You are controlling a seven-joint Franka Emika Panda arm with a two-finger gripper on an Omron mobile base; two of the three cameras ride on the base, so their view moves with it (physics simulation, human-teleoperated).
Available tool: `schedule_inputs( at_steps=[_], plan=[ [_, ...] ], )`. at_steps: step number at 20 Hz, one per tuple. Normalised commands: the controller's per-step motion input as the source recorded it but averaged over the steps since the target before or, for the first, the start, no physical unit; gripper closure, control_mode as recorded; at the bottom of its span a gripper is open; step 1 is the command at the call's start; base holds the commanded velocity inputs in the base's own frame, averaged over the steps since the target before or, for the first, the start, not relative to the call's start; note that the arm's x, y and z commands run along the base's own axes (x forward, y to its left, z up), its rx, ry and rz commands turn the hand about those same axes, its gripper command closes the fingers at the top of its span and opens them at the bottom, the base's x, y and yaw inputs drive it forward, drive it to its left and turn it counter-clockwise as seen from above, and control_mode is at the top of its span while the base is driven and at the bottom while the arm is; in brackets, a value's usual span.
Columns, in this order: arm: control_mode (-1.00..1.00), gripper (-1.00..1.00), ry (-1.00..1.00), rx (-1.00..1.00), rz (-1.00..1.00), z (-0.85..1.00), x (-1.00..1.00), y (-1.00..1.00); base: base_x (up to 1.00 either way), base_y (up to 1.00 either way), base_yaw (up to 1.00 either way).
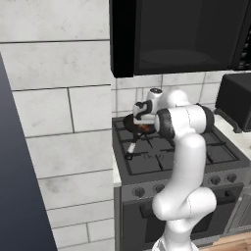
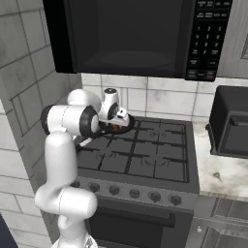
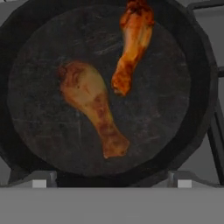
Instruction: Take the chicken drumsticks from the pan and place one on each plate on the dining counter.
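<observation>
Right now the tool [image 3: 111, 181] hangs just above the pan [image 3: 192, 131], pointing down into it. Its two fingers stand wide apart and hold nothing — one fingertip [image 3: 39, 180] pokes up at the lower left of the hand view, the other at the lower right.

Two drumsticks lie flat in the pan, straight below the tool. The bigger drumstick [image 3: 94, 111] lies closest to the fingers, a little to the left between them, with its thin end pointing toward the tool. The second drumstick [image 3: 133, 46] lies farther from the fingers, past the first one and a bit to the right. The two pieces are near each other but not touching.

From the left base view, the tool [image 1: 142, 113] sits over the pan [image 1: 128, 123] on the back left burner of the stove [image 1: 215, 152], and the pan's handle [image 1: 131, 149] sticks out toward the front of the stove. From the right base view, a bit of orange meat [image 2: 115, 128] peeks out under the tool [image 2: 116, 121]. A black microwave [image 2: 121, 36] hangs well above the tool — and a dark toaster [image 2: 232, 121] stands on the desk [image 2: 213, 177], far off to the tool's right.
</observation>
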Motion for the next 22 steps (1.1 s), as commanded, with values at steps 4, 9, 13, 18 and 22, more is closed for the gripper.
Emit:
schedule_inputs(
  at_steps=[4, 9, 13, 18, 22],
  plan=[
    [-1.0, -1.0, 0.0, -0.05, 0.0, -0.23, 0.29, 0.08, 0.0, 0.0, 0.0],
    [-1.0, -1.0, 0.0, -0.05, 0.0, -0.14, 0.3, 0.05, 0.0, 0.0, 0.0],
    [-1.0, -1.0, 0.0, 0.0, 0.0, -0.09, 0.14, -0.01, 0.0, 0.0, 0.0],
    [-1.0, -1.0, 0.0, 0.0, 0.0, -0.11, 0.14, -0.05, 0.0, 0.0, 0.0],
    [-1.0, -1.0, 0.0, 0.0, 0.0, -0.12, 0.0, -0.05, 0.0, 0.0, 0.0]
  ],
)
